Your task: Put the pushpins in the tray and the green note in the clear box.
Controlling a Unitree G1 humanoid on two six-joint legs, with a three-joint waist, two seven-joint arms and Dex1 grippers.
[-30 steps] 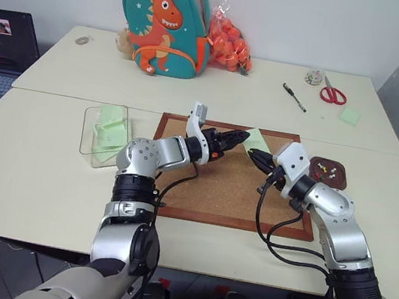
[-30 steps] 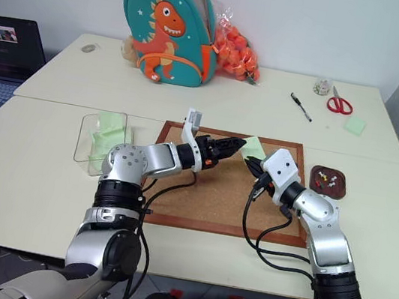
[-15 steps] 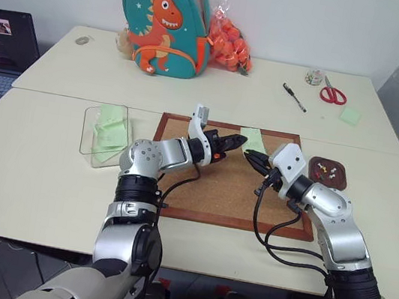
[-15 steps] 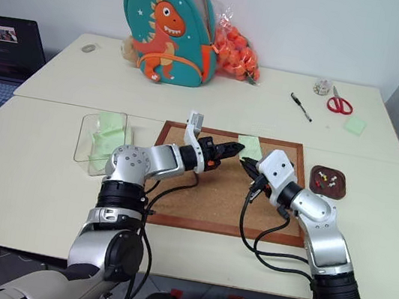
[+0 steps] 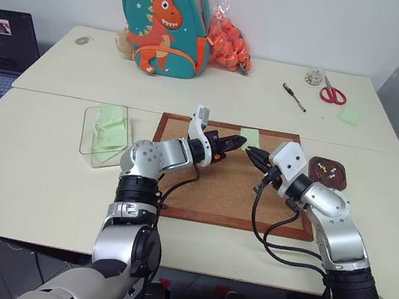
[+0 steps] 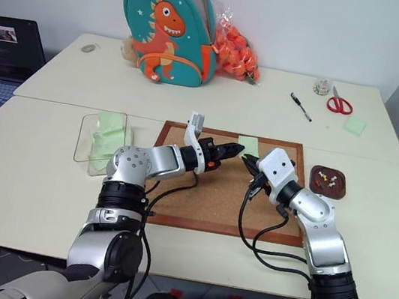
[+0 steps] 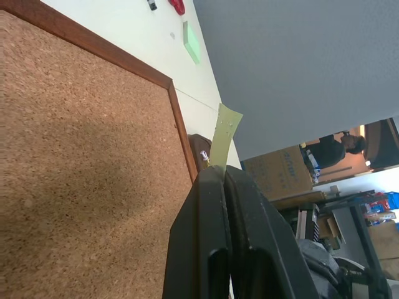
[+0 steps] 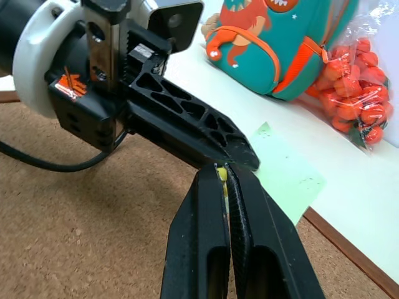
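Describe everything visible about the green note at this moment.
The green note is a thin, pale green paper slip that looks flimsy. It is held off the cork board near that board's far edge. The left pincer is shut on one edge of it, so the slip sticks out past the fingertips. The right pincer, shut on a small yellowish pushpin, meets it at that same spot.

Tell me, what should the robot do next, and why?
Probably swing the right tool over to the tray and drop its pushpin: a yellow head shows in its shut grip, while the left tool pinches the green note.
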